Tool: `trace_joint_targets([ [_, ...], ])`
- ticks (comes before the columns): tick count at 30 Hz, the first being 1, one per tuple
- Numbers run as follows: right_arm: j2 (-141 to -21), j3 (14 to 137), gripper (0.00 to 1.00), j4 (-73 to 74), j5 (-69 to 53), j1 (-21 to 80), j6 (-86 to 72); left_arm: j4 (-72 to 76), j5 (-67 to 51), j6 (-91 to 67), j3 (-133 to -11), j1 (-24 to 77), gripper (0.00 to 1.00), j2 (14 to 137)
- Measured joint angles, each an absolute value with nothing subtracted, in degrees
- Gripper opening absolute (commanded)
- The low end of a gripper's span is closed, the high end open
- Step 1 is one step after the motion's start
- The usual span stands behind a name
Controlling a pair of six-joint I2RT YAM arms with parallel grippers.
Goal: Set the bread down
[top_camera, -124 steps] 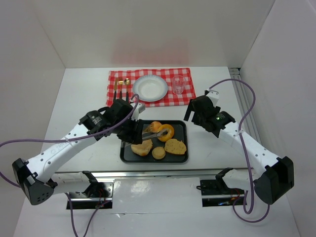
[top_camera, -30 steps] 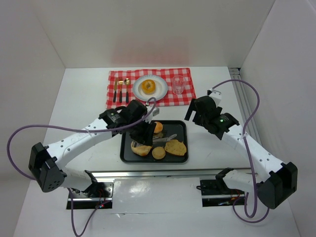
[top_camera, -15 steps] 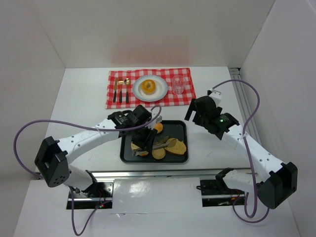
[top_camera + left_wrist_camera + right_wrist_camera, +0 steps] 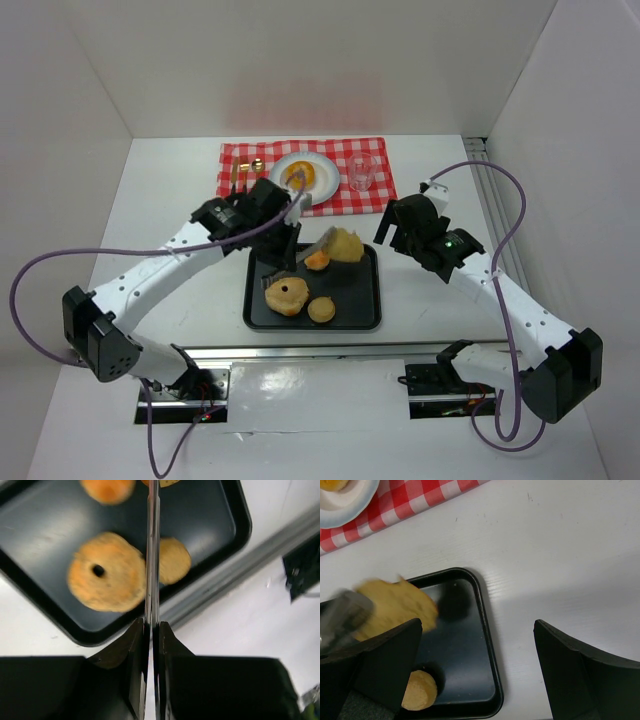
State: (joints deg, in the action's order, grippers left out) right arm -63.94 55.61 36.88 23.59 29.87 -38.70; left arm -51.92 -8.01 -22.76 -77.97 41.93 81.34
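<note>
The left wrist view shows what the overhead one hides. The left hand [image 4: 151,626] has its two black fingers pressed together on a pair of thin metal tongs [image 4: 152,555]. The blades run straight out ahead of it, lying flat against each other. Only a yellow sliver of the bread reaches that view's top edge.

From above, the bread [image 4: 346,243] is a flat, rough-edged, pale yellow piece. It is pinched at the tongs' tips, out beyond the left hand, over the far side of the tray [image 4: 372,300]. In the right wrist view its shadow falls on the tray floor.

The tray is black and shallow with rounded corners, and three pieces lie in it. A golden ring [image 4: 107,572] with a small hole sits under the blades to the hand's left. A small round biscuit-like piece [image 4: 173,560] is just to their right. An orange bun [image 4: 317,260] lies farther out.

The right hand [image 4: 477,625] has its fingers spread wide and grips nothing. It hangs above the white table [image 4: 560,555] at the tray's right rim, with the bread ahead and to its left.

Farther off, a white plate [image 4: 322,187] rests on a red-checked cloth [image 4: 380,195] and holds an orange ring pastry [image 4: 300,177].
</note>
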Motion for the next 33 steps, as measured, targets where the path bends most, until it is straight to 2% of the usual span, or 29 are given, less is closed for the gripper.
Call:
trace_joint_targets([
  [9, -64.2, 55.6, 1.00, 36.9, 23.6, 29.9, -38.7, -47.2, -0.9, -27.8, -86.7, 24.8, 0.00, 84.1],
  [17, -64.3, 55.6, 1.00, 36.9, 23.6, 29.9, -38.7, -36.3, -2.9, -30.8, -91.1, 20.1, 0.02, 100.5],
  [18, -64.3, 55.6, 1.00, 36.9, 23.6, 29.9, -38.7, -35.6, -3.2, -31.0, -91.4, 20.0, 0.10, 102.0],
  [19, -64.3, 55.6, 1.00, 36.9, 23.6, 29.9, -38.7, -35.1, -3.4, -31.5, -91.5, 20.0, 0.26, 103.2],
  [20, -64.3, 55.6, 1.00, 36.9, 23.6, 29.9, -38.7, -35.0, -3.6, -31.6, -91.5, 19.9, 0.56, 104.2],
  [21, -64.3, 55.6, 1.00, 36.9, 23.6, 29.9, -38.7, -35.0, -3.7, -31.4, -91.5, 19.9, 0.60, 104.7],
  [33, -64.2, 55.5, 1.00, 36.9, 23.7, 29.9, -39.0, -35.6, -2.8, -31.6, -93.4, 20.8, 0.60, 101.1],
])
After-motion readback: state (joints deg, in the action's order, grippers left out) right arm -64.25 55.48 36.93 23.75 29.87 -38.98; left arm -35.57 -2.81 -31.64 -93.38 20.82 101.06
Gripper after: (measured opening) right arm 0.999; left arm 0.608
